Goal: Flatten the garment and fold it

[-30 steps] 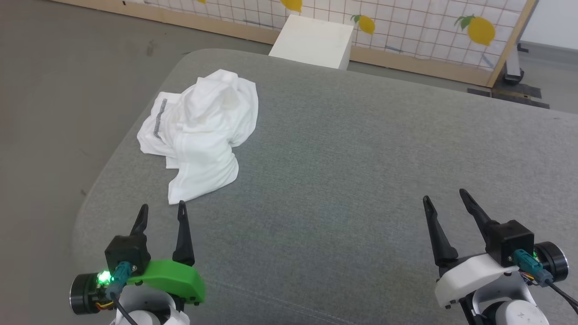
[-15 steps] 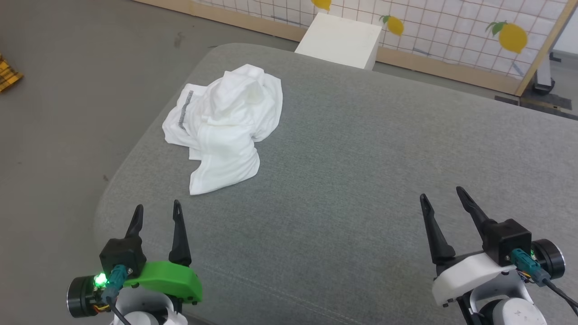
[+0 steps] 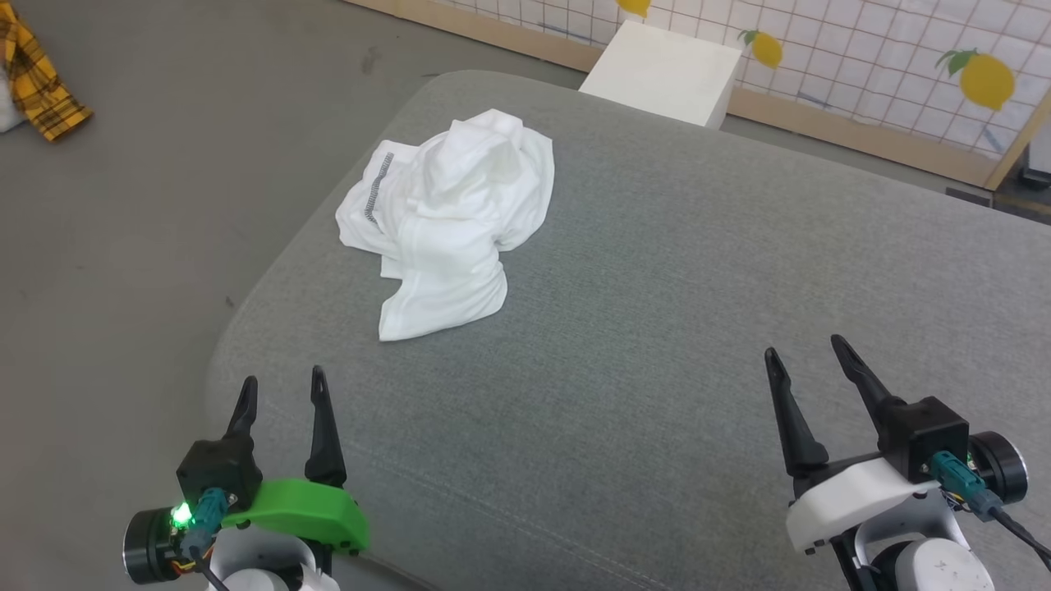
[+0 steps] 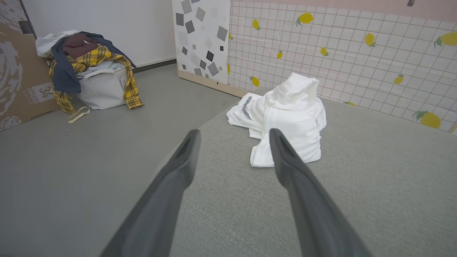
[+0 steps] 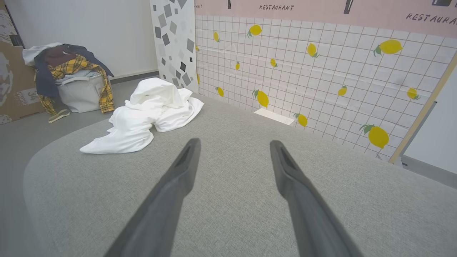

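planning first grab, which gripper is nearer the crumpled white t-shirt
Left. The left gripper is just short of the crumpled white T-shirt; the right gripper is far to its right.

Garment (image 3: 447, 222) crumpled on grey pad (image 3: 657, 328) — perhaps a sofa.

There is one garment (image 3: 447, 217), a single crumpled white heap, one grey fabric-covered table (image 3: 657, 328) and one white box (image 3: 661, 74). Two hands are counted, the left hand (image 3: 282, 376) and the right hand (image 3: 803, 345), each with two dark fingers (image 3: 324, 435) held apart, four in all. Off the table are one white basket (image 4: 101, 89) heaped with clothes, one cardboard box (image 4: 18, 71), one lemon-print panel (image 4: 339, 60) and one grey-squares panel (image 4: 201, 39).
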Tool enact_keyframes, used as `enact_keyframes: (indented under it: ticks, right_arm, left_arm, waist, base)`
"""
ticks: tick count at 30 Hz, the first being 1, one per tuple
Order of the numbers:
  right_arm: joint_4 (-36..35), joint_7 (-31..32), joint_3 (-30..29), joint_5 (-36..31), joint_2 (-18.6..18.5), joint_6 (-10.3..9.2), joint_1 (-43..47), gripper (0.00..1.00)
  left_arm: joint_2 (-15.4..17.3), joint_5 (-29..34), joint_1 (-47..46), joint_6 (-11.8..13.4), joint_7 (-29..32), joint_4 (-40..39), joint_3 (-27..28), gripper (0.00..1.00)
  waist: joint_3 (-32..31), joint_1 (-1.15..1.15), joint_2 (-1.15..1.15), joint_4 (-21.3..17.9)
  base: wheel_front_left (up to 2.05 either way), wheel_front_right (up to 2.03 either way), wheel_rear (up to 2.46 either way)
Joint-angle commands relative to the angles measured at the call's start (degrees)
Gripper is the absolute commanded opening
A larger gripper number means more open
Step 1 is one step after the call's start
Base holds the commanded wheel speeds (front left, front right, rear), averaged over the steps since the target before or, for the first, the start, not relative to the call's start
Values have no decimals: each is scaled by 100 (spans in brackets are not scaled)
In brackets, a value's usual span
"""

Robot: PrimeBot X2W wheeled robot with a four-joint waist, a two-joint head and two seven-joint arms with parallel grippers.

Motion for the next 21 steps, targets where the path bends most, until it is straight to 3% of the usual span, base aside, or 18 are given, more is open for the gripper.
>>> enact_keyframes:
  ticks: [1,21]
  right_arm:
    - [20,-54,-15,-4,8,-6,-95,100]
    - [28,-207,-155,-27,11,-8,-162,100]
  left_arm:
    - [-17,-30,43,35,-67,27,-13,100]
    - [-21,-242,-7,167,-304,200,-158,100]
  waist:
    - [12,0,0,47]
    - [80,0,0,361]
  base:
    - [0,0,0]
    - [0,0,0]
